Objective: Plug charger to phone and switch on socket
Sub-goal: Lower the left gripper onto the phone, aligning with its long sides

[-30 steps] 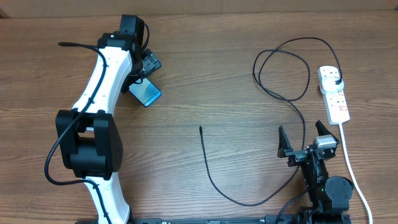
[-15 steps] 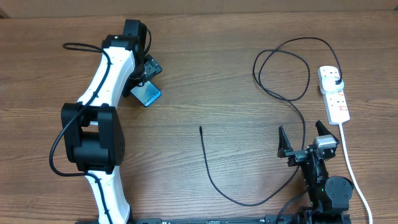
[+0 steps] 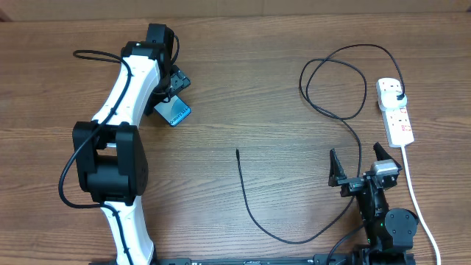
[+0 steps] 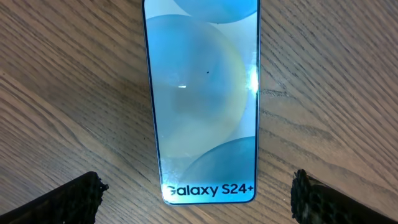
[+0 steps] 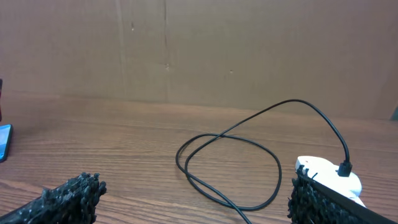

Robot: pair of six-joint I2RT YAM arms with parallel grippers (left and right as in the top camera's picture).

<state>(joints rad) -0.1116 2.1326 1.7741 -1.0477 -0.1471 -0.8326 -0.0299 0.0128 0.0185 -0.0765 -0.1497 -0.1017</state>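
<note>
The phone lies flat on the table at the back left, blue screen up. In the left wrist view the phone reads "Galaxy S24+" at its near end. My left gripper hovers over it, open, with a finger on each side of that end. The charger cable loops at the right. Its slim tip lies free mid-table, and its black plug sits in the white socket strip. My right gripper is open and empty near the front right.
The strip's thick white cord runs toward the front right edge. The right wrist view shows the cable loop, the strip's end and a cardboard wall behind the table. The cable passes below the right fingers.
The left arm shifted slightly a second ago, its elbow swinging right, then held still. The phone, the cable and the right arm have not moved.
</note>
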